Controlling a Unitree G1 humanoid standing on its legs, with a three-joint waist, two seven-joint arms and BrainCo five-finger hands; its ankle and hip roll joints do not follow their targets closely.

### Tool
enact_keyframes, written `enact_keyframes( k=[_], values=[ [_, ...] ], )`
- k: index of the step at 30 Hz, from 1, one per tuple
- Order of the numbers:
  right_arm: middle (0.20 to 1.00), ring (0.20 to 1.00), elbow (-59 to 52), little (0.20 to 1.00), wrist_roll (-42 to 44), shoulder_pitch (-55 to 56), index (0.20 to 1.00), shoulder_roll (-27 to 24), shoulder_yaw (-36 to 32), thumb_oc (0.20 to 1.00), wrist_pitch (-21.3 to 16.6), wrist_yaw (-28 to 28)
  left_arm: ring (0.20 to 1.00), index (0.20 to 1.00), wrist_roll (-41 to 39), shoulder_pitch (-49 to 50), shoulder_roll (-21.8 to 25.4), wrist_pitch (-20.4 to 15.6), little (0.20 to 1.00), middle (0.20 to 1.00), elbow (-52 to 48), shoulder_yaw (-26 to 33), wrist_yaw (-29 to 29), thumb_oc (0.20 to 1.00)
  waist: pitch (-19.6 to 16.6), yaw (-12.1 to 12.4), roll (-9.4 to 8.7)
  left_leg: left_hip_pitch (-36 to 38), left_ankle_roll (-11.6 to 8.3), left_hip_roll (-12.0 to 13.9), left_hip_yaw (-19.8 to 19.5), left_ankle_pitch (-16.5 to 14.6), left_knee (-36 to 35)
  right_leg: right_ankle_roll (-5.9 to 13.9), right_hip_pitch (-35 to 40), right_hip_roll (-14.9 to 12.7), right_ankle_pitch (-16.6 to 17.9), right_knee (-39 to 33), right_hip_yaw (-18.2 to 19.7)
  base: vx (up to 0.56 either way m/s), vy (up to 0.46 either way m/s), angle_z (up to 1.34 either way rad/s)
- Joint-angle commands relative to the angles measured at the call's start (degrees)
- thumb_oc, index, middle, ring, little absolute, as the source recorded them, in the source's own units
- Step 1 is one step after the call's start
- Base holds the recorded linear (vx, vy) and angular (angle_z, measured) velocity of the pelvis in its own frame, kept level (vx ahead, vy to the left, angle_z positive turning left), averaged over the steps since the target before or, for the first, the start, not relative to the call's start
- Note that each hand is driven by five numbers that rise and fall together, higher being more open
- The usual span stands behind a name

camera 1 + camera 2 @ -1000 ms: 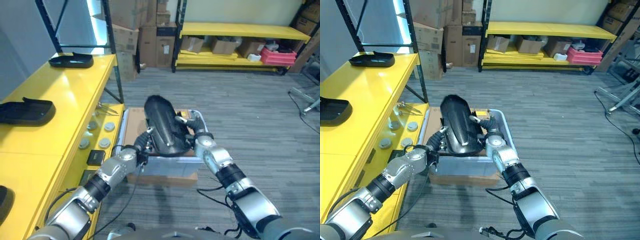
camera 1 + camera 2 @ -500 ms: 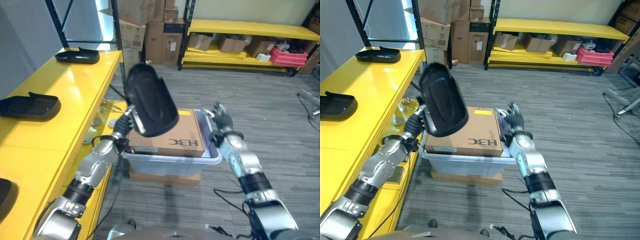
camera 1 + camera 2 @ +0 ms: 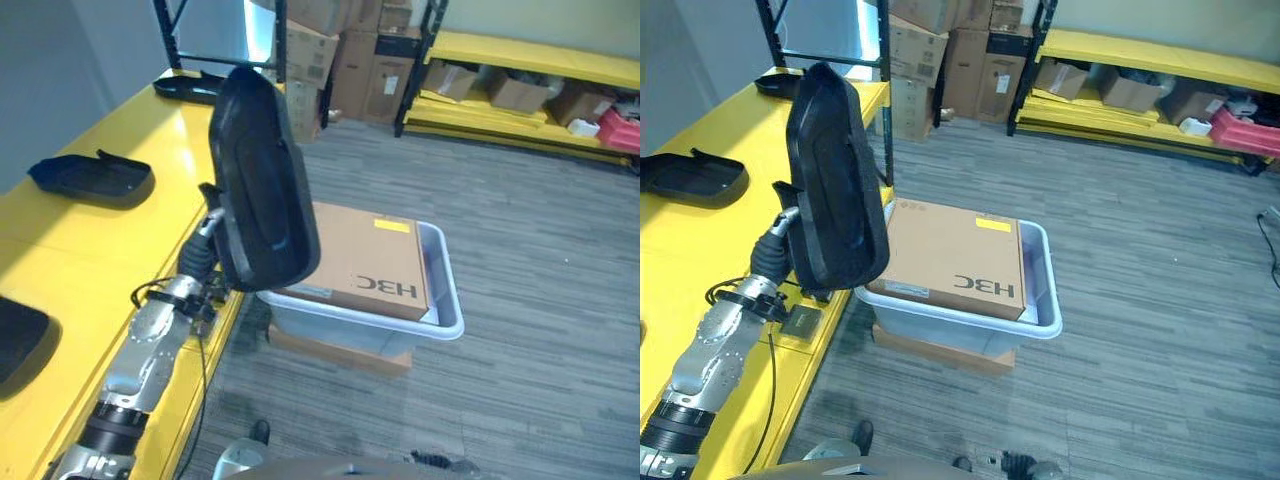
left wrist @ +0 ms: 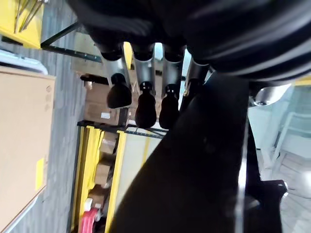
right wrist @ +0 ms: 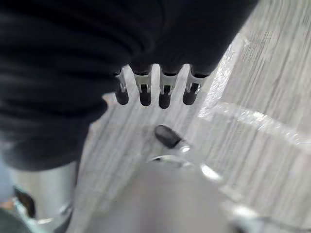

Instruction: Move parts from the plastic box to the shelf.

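A large black moulded part (image 3: 260, 190) stands upright in the air over the edge of the yellow shelf (image 3: 100, 250), left of the clear plastic box (image 3: 452, 305). My left hand (image 3: 788, 222) is under and behind it; in the left wrist view its fingers (image 4: 146, 99) curl against the black part (image 4: 194, 165). A brown cardboard box (image 3: 360, 255) lies in the plastic box. In the right wrist view my right hand (image 5: 153, 92) hangs over the grey floor with straight fingers and holds nothing.
Other black parts lie on the shelf: one at mid left (image 3: 90, 178), one at the far end (image 3: 195, 88), one at the near edge (image 3: 20, 340). Flat cardboard (image 3: 340, 352) sits under the plastic box. Stacked cartons (image 3: 350, 50) and a far yellow rack (image 3: 520, 60) stand behind.
My left hand has carried the black part higher and leftward, up beside the shelf. My right hand has let go and dropped to the bottom edge of the eye views. The camera has shifted too.
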Motion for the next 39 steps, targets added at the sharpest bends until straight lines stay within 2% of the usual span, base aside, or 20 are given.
enact_keyframes(
  k=[1, 2, 4, 8, 10, 12, 14, 16, 17, 18, 20, 22, 27, 28, 31, 32, 33, 34, 36, 39],
  values=[
    [1.000, 1.000, -1.0, 1.000, -5.3, -2.1, 1.000, -1.3, 3.1, 1.000, -5.1, 0.9, 0.200, 0.200, 0.1, -4.2, 0.8, -5.1, 0.200, 0.200, -6.2, 5.6, 0.1, 0.200, -1.1, 3.0, 0.59, -2.9, 0.03, -2.0, -0.6, -0.4, -0.5, 0.82, -0.9, 2.6, -3.7, 2.6, 1.2, -0.07, -0.132, 0.41],
    [1.000, 1.000, 0.5, 1.000, -4.1, -3.0, 1.000, -0.4, 3.5, 1.000, -4.4, -0.7, 0.200, 0.200, 0.3, -3.8, 1.0, -4.0, 0.200, 0.200, -7.8, 8.0, 1.4, 0.200, -0.7, 4.6, 0.78, -3.7, -0.46, -1.8, -1.4, 0.1, -0.5, 0.81, -0.2, 2.5, -3.4, 1.5, -0.1, -0.08, -0.119, 0.37],
    [1.000, 1.000, 0.8, 1.000, -5.2, -3.0, 1.000, -0.1, 3.4, 1.000, -3.9, -2.2, 0.200, 0.200, -0.4, -3.3, 1.4, -3.0, 0.200, 0.200, -8.8, 10.1, 1.1, 0.200, -0.5, 5.3, 1.10, -4.4, -0.79, -1.4, 0.0, 0.3, -0.5, 0.93, 0.6, 2.1, -3.4, 0.8, -1.9, -0.07, -0.095, 0.62],
    [1.000, 1.000, 3.1, 1.000, -6.2, -1.6, 1.000, 0.8, 1.0, 1.000, -3.1, -6.2, 0.200, 0.200, -0.6, -3.3, 1.5, -1.9, 0.200, 0.200, -9.7, 12.8, 0.5, 0.200, -0.4, 4.7, 1.93, -6.5, -1.81, 0.4, 8.6, 1.8, -0.5, 1.75, 0.9, 0.9, -2.4, 0.1, -7.6, -0.07, -0.020, 1.77],
    [1.000, 1.000, 6.0, 1.000, -9.8, -1.3, 1.000, 1.1, -0.6, 1.000, -3.4, -7.2, 0.200, 0.200, 0.9, -2.9, 2.3, -2.5, 0.200, 0.200, -9.5, 14.3, 4.7, 0.200, 0.1, 4.5, 2.05, -7.9, -2.58, 1.9, 13.6, 3.0, 0.1, 2.18, 1.0, 0.2, -1.2, 0.1, -11.7, -0.12, 0.056, 1.57],
    [1.000, 1.000, 6.5, 1.000, -12.2, -1.5, 1.000, 1.3, -0.2, 1.000, -2.7, -6.5, 0.200, 0.200, 2.3, -2.6, 2.8, -2.7, 0.200, 0.200, -8.6, 15.4, 7.9, 0.200, 0.6, 4.7, 1.94, -7.5, -2.53, 2.5, 15.2, 2.7, 1.0, 1.89, 1.2, 0.0, -1.0, 0.1, -13.0, -0.05, 0.071, 1.60],
    [1.000, 1.000, 7.0, 1.000, -13.5, -1.7, 1.000, 1.6, 0.6, 1.000, -1.3, -6.6, 0.200, 0.200, 3.0, -1.8, 3.4, -3.3, 0.200, 0.200, -7.3, 16.8, 11.4, 0.200, 1.0, 4.6, 1.64, -6.7, -2.87, 3.3, 16.5, 0.4, 3.6, 1.77, 1.7, 0.0, -1.5, 0.3, -13.2, -0.01, 0.102, 1.13],
    [1.000, 1.000, 7.3, 1.000, -13.3, -1.7, 1.000, 1.8, 0.9, 1.000, -0.3, -7.1, 0.200, 0.200, 2.4, -1.1, 3.6, -3.5, 0.200, 0.200, -6.8, 17.9, 11.3, 0.200, 1.3, 4.4, 1.67, -6.4, -2.61, 3.5, 18.0, -0.6, 5.3, 1.58, 1.8, -0.3, -1.4, 0.5, -13.9, -0.07, 0.166, 1.58],
    [1.000, 1.000, 8.1, 1.000, -13.3, -1.5, 1.000, 2.3, 1.3, 1.000, 0.2, -7.6, 0.200, 0.200, 2.1, 0.4, 3.8, -4.1, 0.200, 0.200, -6.6, 20.0, 10.8, 0.200, 1.5, 4.4, 1.91, -4.9, -2.02, 3.3, 20.4, -1.4, 5.2, 1.47, 2.4, -0.8, -1.5, 0.7, -15.2, -0.05, 0.142, 1.63],
    [1.000, 1.000, 8.1, 1.000, -13.3, -1.5, 1.000, 2.3, 1.3, 1.000, 0.2, -7.6, 0.200, 0.200, 2.1, 0.4, 3.8, -4.1, 0.200, 0.200, -6.6, 20.0, 10.8, 0.200, 1.5, 4.4, 1.91, -4.9, -2.02, 3.3, 20.4, -1.4, 5.2, 1.47, 2.4, -0.8, -1.5, 0.7, -15.2, -0.03, 0.233, 1.18],
    [1.000, 1.000, 8.5, 1.000, -12.0, -1.1, 1.000, 3.2, 1.9, 1.000, 1.0, -8.2, 0.200, 0.200, -0.1, 1.4, 4.0, -3.7, 0.200, 0.200, -6.2, 21.3, 8.5, 0.200, 0.6, 4.2, 2.46, -1.9, -1.52, 2.5, 23.9, -1.2, 1.8, 1.84, 3.6, -1.6, -1.7, 0.6, -17.0, 0.02, 0.211, 1.16],
    [1.000, 1.000, 8.6, 1.000, -11.9, -0.8, 1.000, 3.5, 2.5, 1.000, 1.3, -8.7, 0.200, 0.200, -0.2, 1.9, 4.3, -3.1, 0.200, 0.200, -5.8, 21.7, 8.3, 0.200, -0.2, 4.0, 2.81, -0.7, -1.45, 1.8, 24.5, -1.1, 0.0, 2.17, 4.2, -2.0, -1.8, 0.6, -17.6, 0.08, 0.241, 1.94],
    [1.000, 1.000, 8.1, 1.000, -13.5, -2.0, 1.000, 3.5, 3.2, 1.000, 3.0, -8.1, 0.200, 0.200, -0.8, 4.2, 4.6, -2.8, 0.200, 0.200, -4.1, 22.4, 8.1, 0.200, -1.7, 5.4, 2.92, 0.9, 0.19, -1.2, 19.7, -3.4, -0.5, 2.62, 4.0, -3.2, -3.5, 2.6, -15.4, 0.12, 0.267, 0.81],
    [1.000, 1.000, 7.7, 1.000, -13.0, -2.2, 1.000, 3.4, 3.3, 1.000, 3.1, -8.3, 0.200, 0.200, -1.1, 5.6, 4.3, -3.3, 0.200, 0.200, -3.5, 22.8, 7.3, 0.200, -2.1, 5.9, 3.00, 1.5, 1.07, -2.5, 18.3, -4.2, -0.5, 2.95, 3.7, -4.0, -4.8, 4.6, -14.3, 0.12, 0.267, 0.07],
    [1.000, 1.000, 7.0, 1.000, -11.1, -2.3, 1.000, 3.3, 3.2, 1.000, 3.2, -8.9, 0.200, 0.200, -1.4, 6.7, 4.2, -4.0, 0.200, 0.200, -2.6, 23.0, 6.0, 0.200, -2.3, 6.2, 3.13, 2.1, 2.25, -3.9, 16.9, -5.0, -0.5, 3.25, 3.1, -5.0, -6.6, 8.1, -13.1, 0.08, 0.274, 0.04],
    [1.000, 1.000, 6.1, 1.000, -9.8, -2.2, 1.000, 3.0, 2.6, 1.000, 3.5, -9.2, 0.200, 0.200, -1.8, 7.3, 4.2, -4.4, 0.200, 0.200, -2.8, 22.9, 5.3, 0.200, -2.2, 5.9, 3.57, 1.9, 3.85, -4.9, 17.2, -4.4, -0.5, 3.51, 1.1, -6.4, -6.3, 12.7, -13.1, 0.07, 0.238, -0.06],
    [1.000, 1.000, 6.0, 1.000, -9.6, -2.1, 1.000, 2.9, 2.4, 1.000, 3.5, -9.2, 0.200, 0.200, -1.8, 7.4, 4.2, -4.5, 0.200, 0.200, -2.8, 22.9, 5.4, 0.200, -2.3, 5.7, 3.31, 2.4, 3.80, -5.4, 16.4, -5.6, -0.5, 4.38, 0.9, -6.9, -7.1, 14.3, -12.0, 0.00, 0.299, -0.17],
    [1.000, 1.000, 5.5, 1.000, -9.7, -1.6, 1.000, 2.5, 1.5, 1.000, 3.3, -9.1, 0.200, 0.200, -1.8, 7.6, 4.6, -5.1, 0.200, 0.200, -3.1, 22.4, 6.0, 0.200, -1.9, 4.9, 3.88, 2.3, 5.33, -5.9, 17.4, -5.1, -0.5, 4.81, -1.8, -8.1, -5.5, 19.7, -11.9, 0.04, 0.206, -0.15],
    [1.000, 1.000, 5.4, 1.000, -11.1, -0.7, 1.000, 1.8, -0.2, 1.000, 2.3, -8.2, 0.200, 0.200, -2.4, 8.0, 5.2, -5.9, 0.200, 0.200, -3.2, 21.4, 7.1, 0.200, -1.3, 3.1, 3.98, 2.8, 6.12, -6.6, 18.5, -6.1, -0.5, 5.84, -6.0, -8.2, -3.8, 25.2, -10.2, 0.02, 0.163, -0.08],
    [1.000, 1.000, 5.8, 1.000, -11.6, -0.1, 1.000, 1.6, -1.7, 1.000, 1.1, -7.5, 0.200, 0.200, -4.0, 8.9, 6.0, -6.2, 0.200, 0.200, -4.3, 20.6, 7.0, 0.200, 0.6, 1.1, 3.56, 4.1, 6.13, -7.0, 18.8, -7.0, -0.5, 6.11, -8.1, -6.4, -1.6, 23.7, -8.3, 0.06, -0.007, 0.05]
  ],
)
